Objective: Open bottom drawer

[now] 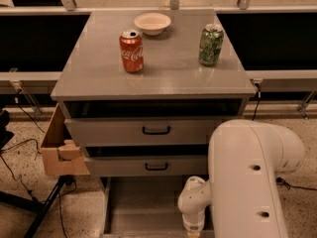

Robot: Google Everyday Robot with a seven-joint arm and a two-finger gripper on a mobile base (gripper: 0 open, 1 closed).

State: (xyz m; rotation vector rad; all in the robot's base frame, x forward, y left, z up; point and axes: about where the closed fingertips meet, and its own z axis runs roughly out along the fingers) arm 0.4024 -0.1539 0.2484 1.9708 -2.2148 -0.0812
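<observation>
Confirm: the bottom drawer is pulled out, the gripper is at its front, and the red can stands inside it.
No. The camera view shows the red can standing on the cabinet top, not in the bottom drawer. The drawer is pulled out, with the gripper at its front.

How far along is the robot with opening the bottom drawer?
Mostly done: the bottom drawer is pulled well out, with its bare grey inside showing below the middle drawer. In hand: the end effector sits low at the drawer's right front, at the picture's bottom edge. Left: probably only a final pull and withdrawing. The front panel is out of view, so full extension can't be confirmed.
</observation>
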